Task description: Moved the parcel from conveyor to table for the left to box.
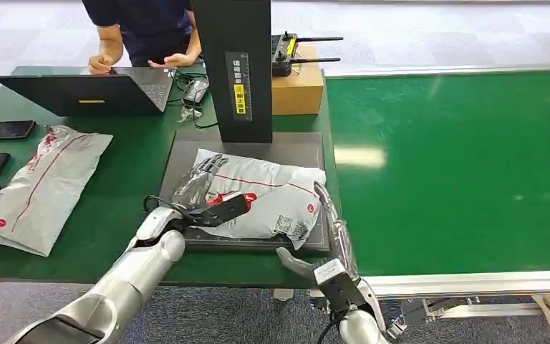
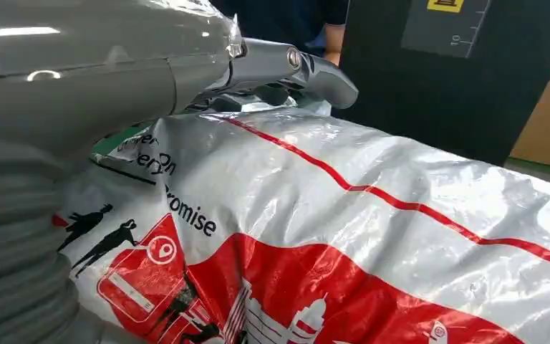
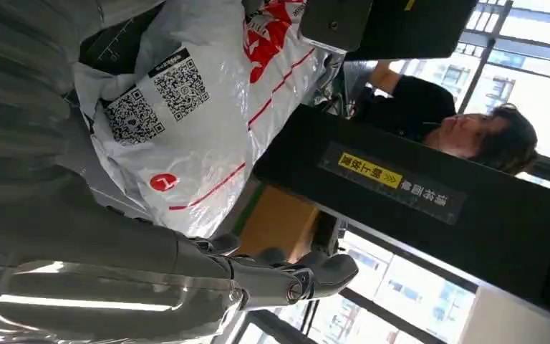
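the parcel (image 1: 268, 193) is silver-grey with a thin red line, red artwork, black lettering and black-and-white square codes. the conveyor (image 1: 458, 172) and table (image 1: 125, 179) are green. the box (image 1: 297, 89) is brown, the post (image 1: 236, 68) black with a yellow label.

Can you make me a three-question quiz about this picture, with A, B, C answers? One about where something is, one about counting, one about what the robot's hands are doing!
1. Where does the parcel by the robot's hands lie?
A. on the conveyor
B. on the grey plate under the black post
C. on the laptop

2. How many grey parcels lie on the table?
A. one
B. two
C. four

3. What is the left hand doing?
A. resting on the parcel
B. holding a phone
C. hanging over the floor

Answers: 1 B, it sits on the grey plate. 2 B, a second parcel lies farther left. 3 A, its fingers lie on the bag, while the right hand stands open at the bag's other end.
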Motion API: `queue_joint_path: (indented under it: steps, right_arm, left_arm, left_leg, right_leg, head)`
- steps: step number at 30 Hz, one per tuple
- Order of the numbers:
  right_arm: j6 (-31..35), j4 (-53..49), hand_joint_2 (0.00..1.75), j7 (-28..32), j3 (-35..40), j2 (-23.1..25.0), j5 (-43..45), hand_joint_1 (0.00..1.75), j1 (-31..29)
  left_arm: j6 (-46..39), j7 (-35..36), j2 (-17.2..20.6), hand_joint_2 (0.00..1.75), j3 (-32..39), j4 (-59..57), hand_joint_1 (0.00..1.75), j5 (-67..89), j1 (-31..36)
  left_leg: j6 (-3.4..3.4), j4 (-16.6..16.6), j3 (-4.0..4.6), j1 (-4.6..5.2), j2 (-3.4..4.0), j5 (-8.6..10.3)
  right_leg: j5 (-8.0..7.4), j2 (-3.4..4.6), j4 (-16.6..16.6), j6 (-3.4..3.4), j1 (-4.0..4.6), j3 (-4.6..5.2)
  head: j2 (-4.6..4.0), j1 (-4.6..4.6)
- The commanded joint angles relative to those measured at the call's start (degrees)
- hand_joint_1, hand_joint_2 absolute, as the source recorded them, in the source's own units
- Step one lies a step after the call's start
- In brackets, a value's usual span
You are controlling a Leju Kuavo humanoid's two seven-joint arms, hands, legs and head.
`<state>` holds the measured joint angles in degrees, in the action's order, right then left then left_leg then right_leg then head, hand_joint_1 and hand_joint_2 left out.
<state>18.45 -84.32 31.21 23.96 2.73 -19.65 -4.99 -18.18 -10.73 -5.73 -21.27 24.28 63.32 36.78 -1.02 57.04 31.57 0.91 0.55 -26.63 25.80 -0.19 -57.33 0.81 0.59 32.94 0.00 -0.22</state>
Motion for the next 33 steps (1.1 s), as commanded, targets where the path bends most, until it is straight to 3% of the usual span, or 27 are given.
queue_joint_path:
  steps: [1,2,3,21,33]
  right_arm:
    - [-0.1,3.6,1.75,-0.1,0.5,0.4,0.2,0.0,-1.9]
    - [-0.1,3.6,1.75,-0.1,0.4,0.4,0.2,0.0,-1.9]
    - [-0.1,3.6,1.75,-0.1,0.4,0.3,0.2,0.0,-1.7]
    - [0.9,2.2,1.75,0.3,-1.1,0.9,0.0,0.0,-1.1]
    - [2.6,1.4,1.75,1.0,-1.5,0.3,0.2,0.0,0.5]
  left_arm:
    - [1.3,0.7,0.3,1.75,-1.0,-5.7,0.0,1.1,0.9]
    - [1.4,0.6,0.3,1.75,-1.0,-5.7,0.66,1.2,1.0]
    - [1.6,0.6,0.2,1.75,-1.0,-5.7,1.75,1.2,1.1]
    - [1.1,-1.3,0.0,1.75,1.2,-5.7,1.75,1.7,2.1]
    - [0.5,-12.8,0.2,1.75,11.5,-1.4,1.75,-10.2,2.6]
  left_leg:
    - [0.19,-0.1,-0.11,-0.05,0.07,0.08]
    - [0.15,-0.1,-0.13,-0.04,0.05,0.06]
    - [0.09,0.0,-0.13,-0.03,0.04,0.02]
    - [0.15,-0.1,-0.14,-0.05,0.0,0.09]
    - [0.16,0.0,0.02,-0.08,-0.07,0.09]
  right_leg:
    - [-0.11,0.15,0.2,-0.12,0.01,-0.08]
    - [-0.08,0.11,0.1,-0.09,0.01,-0.11]
    - [-0.03,0.07,0.0,-0.06,0.01,-0.11]
    - [-0.08,0.06,0.1,-0.08,0.02,-0.11]
    - [-0.07,-0.01,0.1,-0.08,0.05,0.02]
  head:
    - [0.0,0.0]
    - [0.0,0.0]
    - [0.0,0.0]
    - [0.0,0.0]
    - [0.0,0.0]
